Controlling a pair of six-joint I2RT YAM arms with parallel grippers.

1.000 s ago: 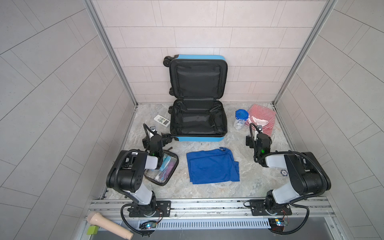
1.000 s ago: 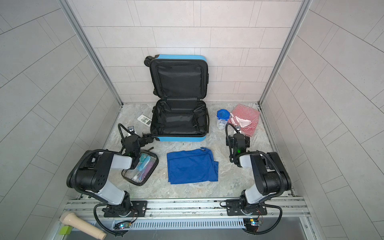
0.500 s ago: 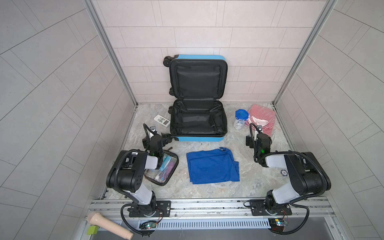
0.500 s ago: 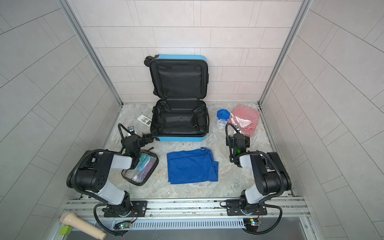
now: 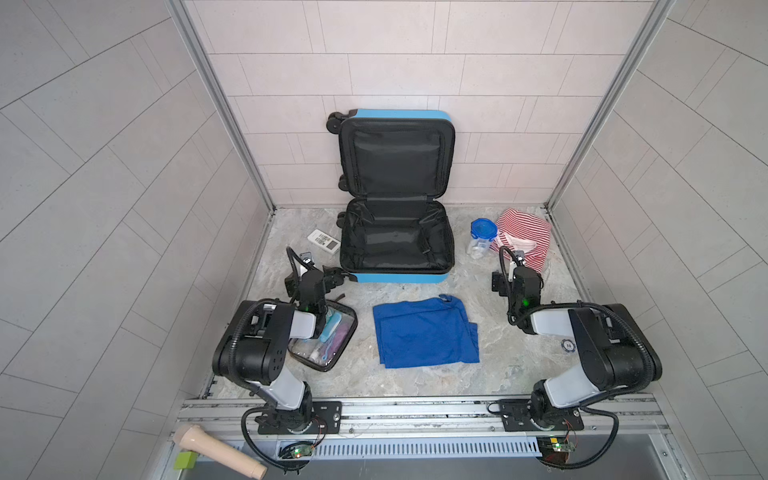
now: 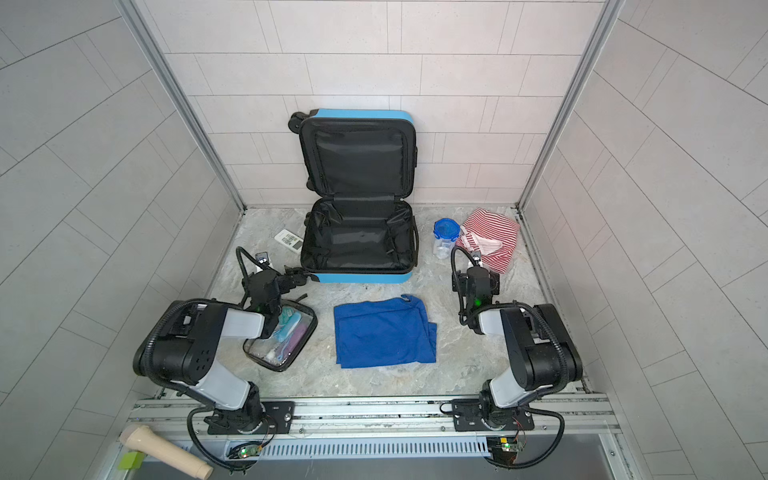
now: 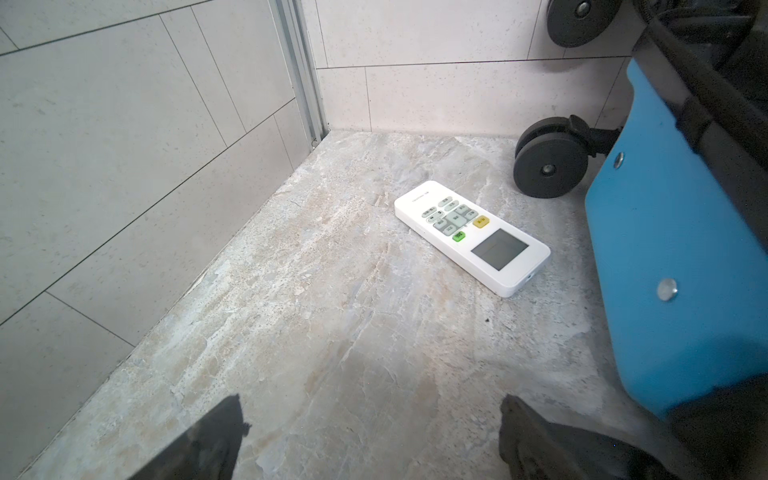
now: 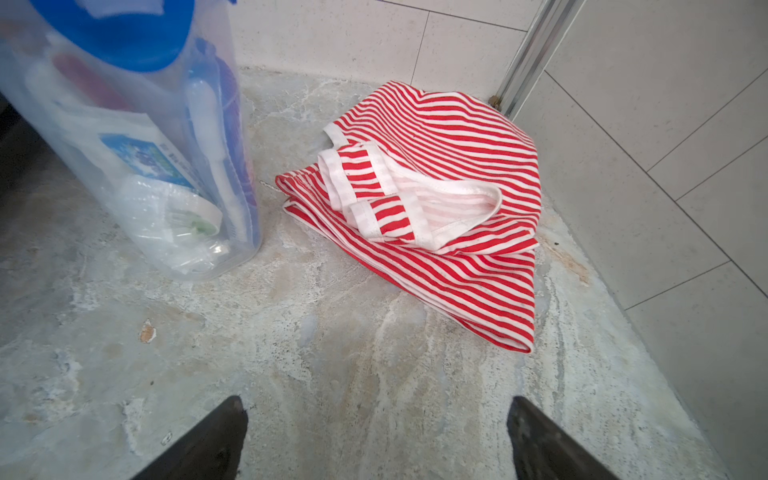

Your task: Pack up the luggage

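Note:
The luggage (image 5: 399,277) (image 6: 361,277), a bright-blue suitcase, lies open at the back middle with its lid leaning on the wall. Its black-lined base holds nothing. My left gripper (image 5: 334,277) (image 7: 370,415) is open just off its front-left corner, low over bare floor, facing a white remote (image 7: 471,237). The blue shell (image 7: 665,249) is close beside it. My right gripper (image 5: 517,274) (image 8: 374,415) is open over bare floor. It faces a red-and-white striped garment (image 8: 436,199) and a clear container with a blue lid (image 8: 137,137).
A folded blue shirt (image 5: 424,332) lies in the front middle. A clear toiletry pouch (image 5: 328,340) sits partly under the left arm. A small round chip (image 5: 568,344) lies by the right arm. Tiled walls close in both sides and the back.

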